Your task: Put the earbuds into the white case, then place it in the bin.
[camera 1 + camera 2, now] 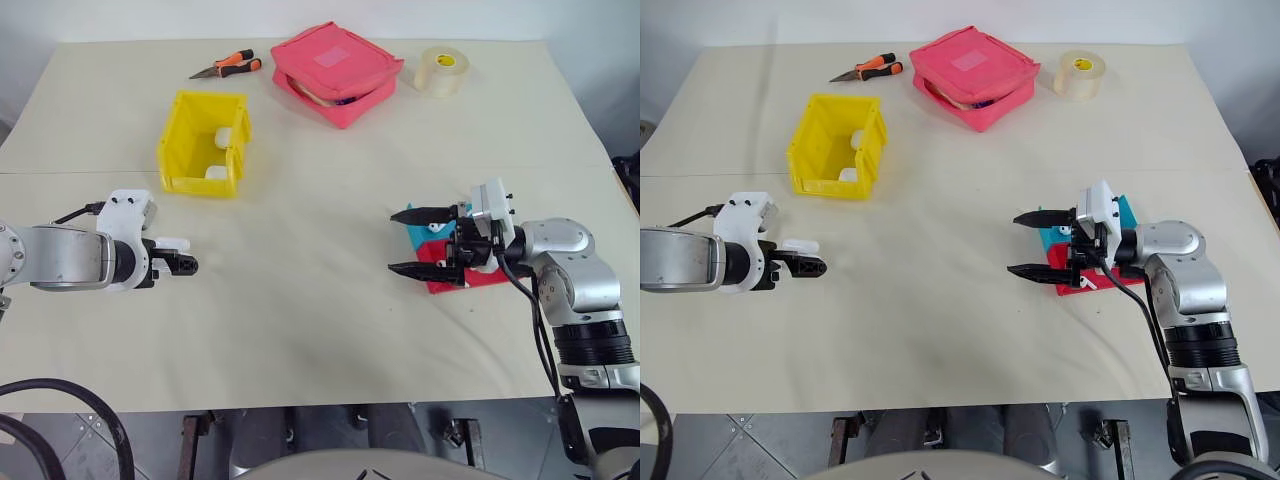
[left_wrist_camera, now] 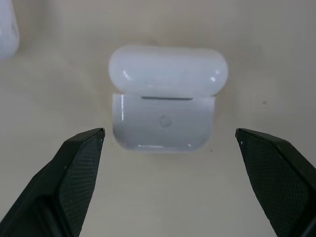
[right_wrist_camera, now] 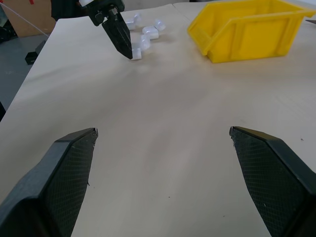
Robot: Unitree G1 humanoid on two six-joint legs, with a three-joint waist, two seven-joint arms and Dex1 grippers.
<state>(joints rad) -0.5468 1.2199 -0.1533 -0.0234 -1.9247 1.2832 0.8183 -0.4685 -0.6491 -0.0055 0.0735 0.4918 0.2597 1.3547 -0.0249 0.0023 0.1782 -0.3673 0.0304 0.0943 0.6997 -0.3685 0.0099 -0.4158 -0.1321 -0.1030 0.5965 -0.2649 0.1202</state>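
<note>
The bin (image 1: 203,143) is bright yellow; beyond it, the pouch (image 1: 337,72) is pink-red, the pliers (image 1: 227,66) orange-handled. The case (image 2: 165,98) is glossy white, the table (image 1: 320,180) cream.

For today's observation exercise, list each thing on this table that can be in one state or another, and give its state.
White case: lid open, lying on the table between the left gripper's fingers, not held.
Left gripper: open, empty.
Right gripper: open, empty, above the table.
Yellow bin: upright, holding two white cases.
Pink pouch: partly unzipped.
Pliers: shut, lying flat.
Tape roll: lying flat.
</note>
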